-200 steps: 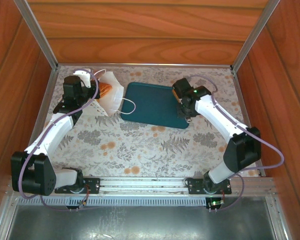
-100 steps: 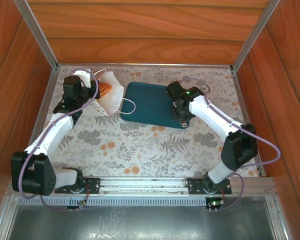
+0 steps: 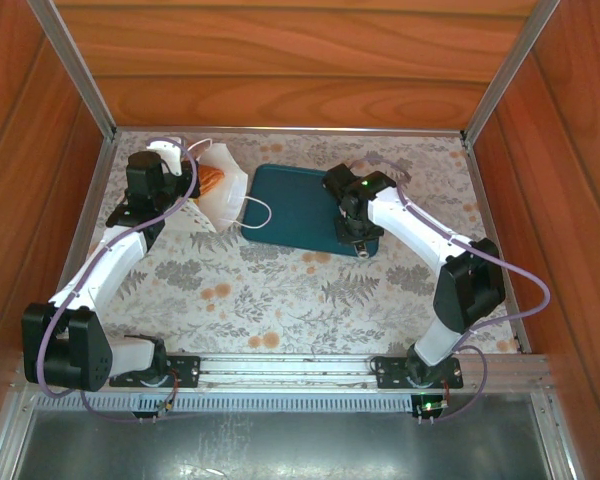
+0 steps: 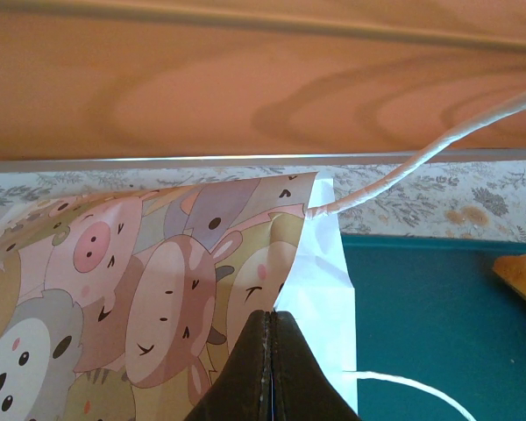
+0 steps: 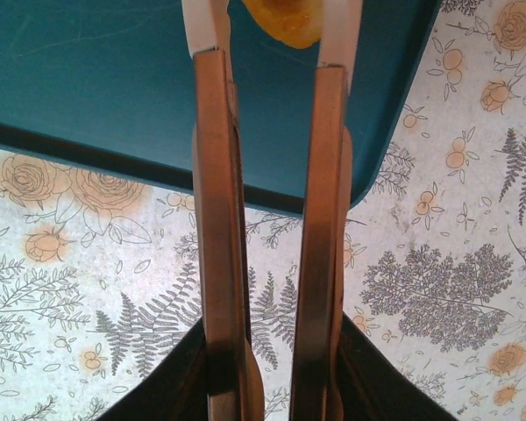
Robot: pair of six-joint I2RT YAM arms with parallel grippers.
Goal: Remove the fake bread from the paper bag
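The white paper bag [image 3: 227, 198] lies tipped at the back left, its mouth towards the camera. A golden-brown piece of fake bread [image 3: 212, 180] shows inside it. My left gripper [image 3: 185, 188] is shut on the bag's edge. In the left wrist view the jaws [image 4: 270, 320] pinch the cartoon-printed paper [image 4: 158, 289]. My right gripper [image 3: 342, 200] hangs over the right part of the teal tray [image 3: 290, 205]. In the right wrist view a yellow-orange piece of fake bread [image 5: 285, 26] sits between its fingertips [image 5: 202, 26] above the tray [image 5: 96, 79].
The bag's string handles [image 4: 394, 171] loop over the tray's left edge [image 3: 258, 212]. A bread piece [image 4: 522, 276] shows at the tray's far side in the left wrist view. Wooden walls close in the back and both sides. Floral cloth [image 3: 280, 290] covers the table.
My right gripper has swung left, from the tray's right edge to further over the tray, with the bread piece at its tips. The left gripper and the bag have stayed still.
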